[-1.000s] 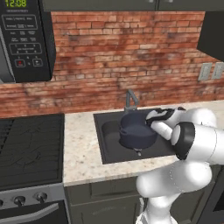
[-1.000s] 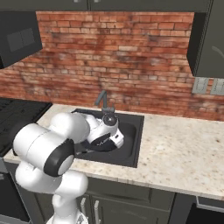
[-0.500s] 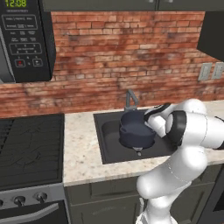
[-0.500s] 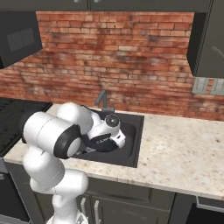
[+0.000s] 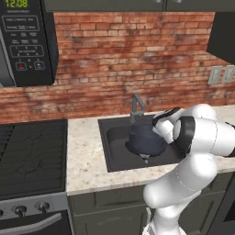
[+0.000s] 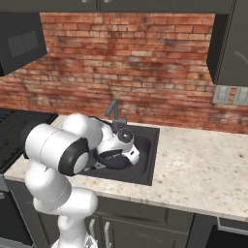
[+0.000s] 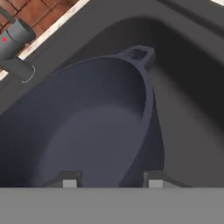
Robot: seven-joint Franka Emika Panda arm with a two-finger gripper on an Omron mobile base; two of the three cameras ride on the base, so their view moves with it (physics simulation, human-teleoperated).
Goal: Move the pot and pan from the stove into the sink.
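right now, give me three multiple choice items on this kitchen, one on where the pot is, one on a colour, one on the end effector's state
1. Where is the pot?
A. in the sink
B. on the stove
C. on the counter right of the basin

2. What colour is the wall behind the faucet?
A. white tile
B. red-brown brick
C. plain grey

3. How do the end effector fingers stand at the pot's rim?
A. pressed shut together with nothing between
B. spread, one inside the rim and one outside
C. both clamped on the faucet

Answers:
1 A, both base views show the pot down in the basin.
2 B, brick courses run across behind the faucet.
3 B, the hand view shows the two tips apart on either side of the pot's wall.
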